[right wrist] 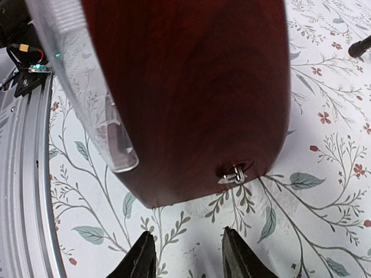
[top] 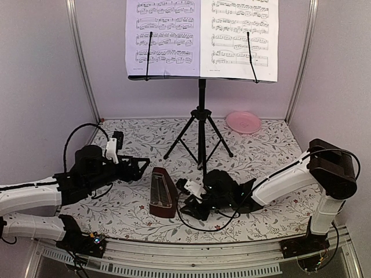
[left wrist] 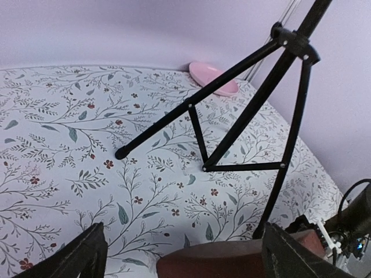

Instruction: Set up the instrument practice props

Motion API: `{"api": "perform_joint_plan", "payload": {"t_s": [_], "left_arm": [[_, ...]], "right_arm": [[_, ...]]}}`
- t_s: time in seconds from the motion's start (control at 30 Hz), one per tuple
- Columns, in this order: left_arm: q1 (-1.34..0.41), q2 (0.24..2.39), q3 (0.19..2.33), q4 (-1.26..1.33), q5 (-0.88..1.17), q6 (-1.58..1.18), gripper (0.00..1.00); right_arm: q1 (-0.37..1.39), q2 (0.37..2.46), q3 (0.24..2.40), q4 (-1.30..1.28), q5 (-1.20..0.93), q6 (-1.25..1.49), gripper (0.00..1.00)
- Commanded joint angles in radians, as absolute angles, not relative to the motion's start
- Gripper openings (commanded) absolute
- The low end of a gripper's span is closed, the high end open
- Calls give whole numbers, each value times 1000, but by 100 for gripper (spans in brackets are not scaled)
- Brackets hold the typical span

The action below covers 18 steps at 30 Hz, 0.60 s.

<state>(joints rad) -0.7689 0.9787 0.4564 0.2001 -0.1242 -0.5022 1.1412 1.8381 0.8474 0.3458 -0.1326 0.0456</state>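
The dark red-brown pyramid metronome [top: 162,194] stands upright on the floral bench [top: 272,150], just in front of the music stand's [top: 202,110] tripod legs and between the 2 claws.

The left claw [top: 144,168] sits just beside it on the left, spread wide. In the left wrist view only the metronome's top edge shows, cut off by the bottom of the frame, running behind the right-hand finger.

The right claw [top: 184,194] is close on the right, its fingertips [right wrist: 145,249] partly apart with only bench between them, gripping nothing. The metronome fills that view, its top out of frame. A clear panel and a small metal fitting [right wrist: 236,174] show.

The stand's desk is almost wholly hidden behind 2 sheet-music pages [top: 163,37], themselves cut off at the top. Only its lower lip shows.

A pink plate [top: 243,121] lies by the back wall, right of the stand.
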Motion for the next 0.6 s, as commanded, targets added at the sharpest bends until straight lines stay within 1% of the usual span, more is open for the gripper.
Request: {"api": "perform_joint_plan", "payload": {"t_s": [0.0,0.13,0.23,0.43,0.57], "left_arm": [[-831,821,375,172,-149,-516,96],[-1005,719,334,153,-318,-535,99],[-1110,705,322,180,-385,-555,99],[-1294,845,359,183,-520,-618,99],[-1345,961,425,127,-641,-684,99]], "right_arm": [[1144,1733,783,443,-131,96,43],[1137,1679,748,455,-113,97,45],[1117,1660,739,459,-115,104,46],[1097,1653,742,464,-116,122,47],[1097,1648,737,476,-110,146,50]]}}
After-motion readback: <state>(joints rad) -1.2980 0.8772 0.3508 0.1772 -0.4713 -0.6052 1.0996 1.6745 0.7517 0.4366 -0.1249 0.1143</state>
